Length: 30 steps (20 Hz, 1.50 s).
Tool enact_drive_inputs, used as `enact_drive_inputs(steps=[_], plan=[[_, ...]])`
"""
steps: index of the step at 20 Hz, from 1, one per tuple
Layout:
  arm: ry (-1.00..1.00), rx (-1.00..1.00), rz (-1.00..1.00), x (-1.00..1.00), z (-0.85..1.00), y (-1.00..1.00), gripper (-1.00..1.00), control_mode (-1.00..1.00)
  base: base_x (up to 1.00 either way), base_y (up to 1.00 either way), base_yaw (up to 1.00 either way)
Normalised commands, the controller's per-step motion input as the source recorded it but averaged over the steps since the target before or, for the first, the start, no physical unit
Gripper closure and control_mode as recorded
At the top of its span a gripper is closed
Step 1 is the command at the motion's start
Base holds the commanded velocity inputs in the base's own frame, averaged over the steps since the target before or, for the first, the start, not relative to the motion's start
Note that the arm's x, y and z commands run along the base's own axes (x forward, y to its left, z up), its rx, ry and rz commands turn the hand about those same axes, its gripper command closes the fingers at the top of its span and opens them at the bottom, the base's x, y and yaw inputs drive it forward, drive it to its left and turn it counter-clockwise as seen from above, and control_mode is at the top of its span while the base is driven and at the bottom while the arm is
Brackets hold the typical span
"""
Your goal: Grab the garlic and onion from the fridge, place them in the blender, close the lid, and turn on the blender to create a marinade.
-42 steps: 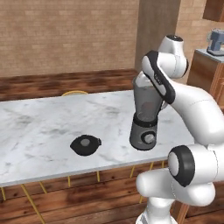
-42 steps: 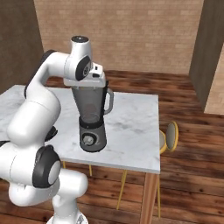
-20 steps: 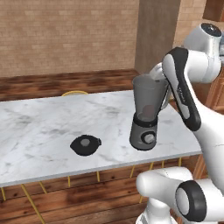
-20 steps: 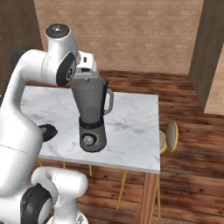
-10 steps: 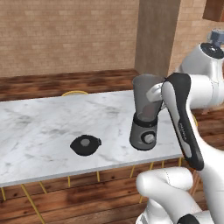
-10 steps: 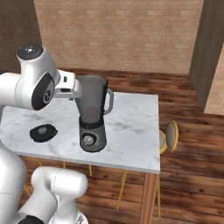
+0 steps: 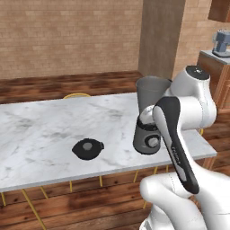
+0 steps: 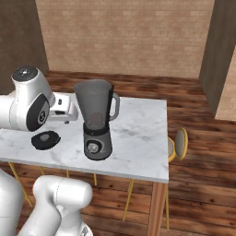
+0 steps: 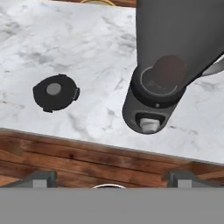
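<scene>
The blender [image 8: 97, 122] stands upright on the white marble counter [image 8: 138, 138], near its front edge, jar mouth uncovered. A dark reddish round shape, apparently the onion [image 9: 170, 69], sits at the bottom of the jar. The lid [image 9: 55, 92] lies flat on the counter, well apart from the blender base, on the side away from the jar handle. The gripper [image 9: 109, 178] is released, fingers spread wide and holding nothing, off the counter's front edge. A yellow stool [image 8: 180, 143] stands beside the counter's end. A small blue-grey appliance [image 7: 221, 42] rests on a far wooden cabinet
</scene>
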Motion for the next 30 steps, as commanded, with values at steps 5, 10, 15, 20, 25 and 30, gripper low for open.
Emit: enact_drive_inputs(steps=[5,10,15,20,25,30], plan=[[0.02,0.00,0.00,-0.18,-0.08,0.02,-1.00,-1.00,0.00,0.00,0.00],[-0.07,0.00,-0.01,-0.36,-0.01,-0.01,-1.00,1.00,-0.60,-0.15,-0.10],[0.00,0.00,0.00,0.00,0.00,0.00,-1.00,1.00,-0.78,-0.42,-0.42],[0.00,0.00,0.00,0.00,0.00,0.00,-1.00,1.00,-0.18,-0.49,-0.67],[0.00,0.00,0.00,0.00,0.00,0.00,-1.00,1.00,0.05,-0.53,-0.80],[0.00,0.00,0.00,0.00,0.00,0.00,-1.00,1.00,0.20,-0.74,-0.76]])
